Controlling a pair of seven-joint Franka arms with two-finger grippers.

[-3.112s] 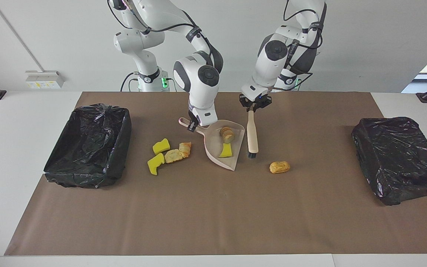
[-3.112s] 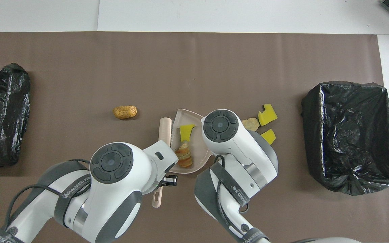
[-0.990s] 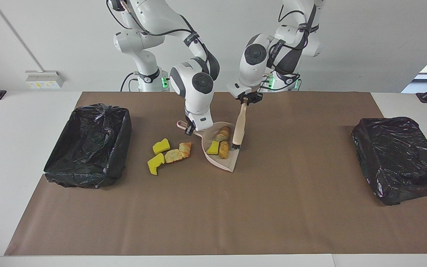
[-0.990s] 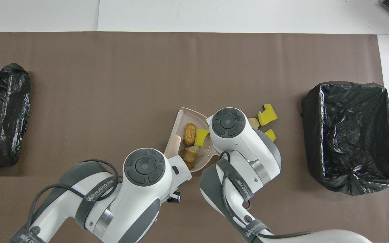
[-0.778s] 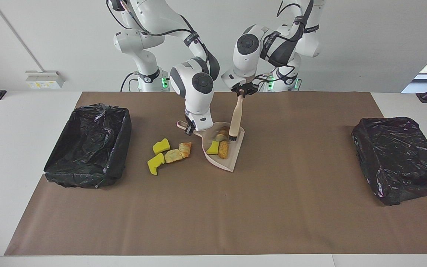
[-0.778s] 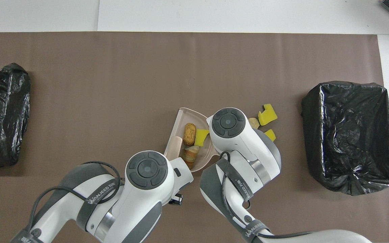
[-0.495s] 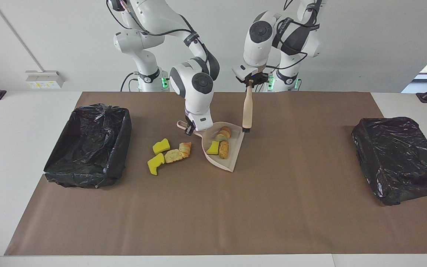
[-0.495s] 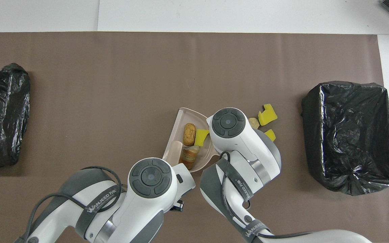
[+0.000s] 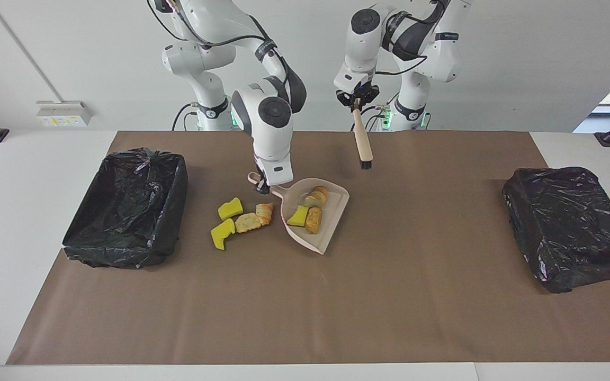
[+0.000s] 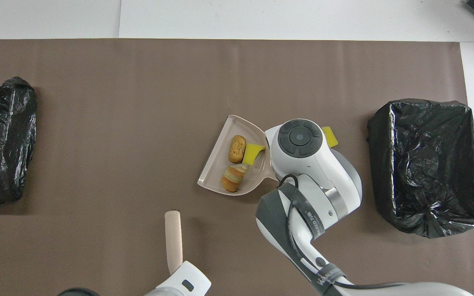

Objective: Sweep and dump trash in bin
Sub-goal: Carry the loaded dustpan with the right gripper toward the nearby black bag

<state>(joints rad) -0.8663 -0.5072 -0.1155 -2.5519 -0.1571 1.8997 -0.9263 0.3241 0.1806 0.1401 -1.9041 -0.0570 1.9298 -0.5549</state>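
The right arm's fingers (image 9: 260, 186) clench the dustpan (image 9: 331, 222) handle; four scraps (image 9: 241, 220) lie just beside them toward the bin (image 9: 125, 211); the left fingers (image 9: 356, 102) clench the raised brush (image 9: 362, 142).

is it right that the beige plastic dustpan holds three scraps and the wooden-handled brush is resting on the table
Not quite. The beige plastic dustpan does hold three scraps, but the wooden-handled brush is not on the table: the facing view shows it hanging in the air from the left gripper.
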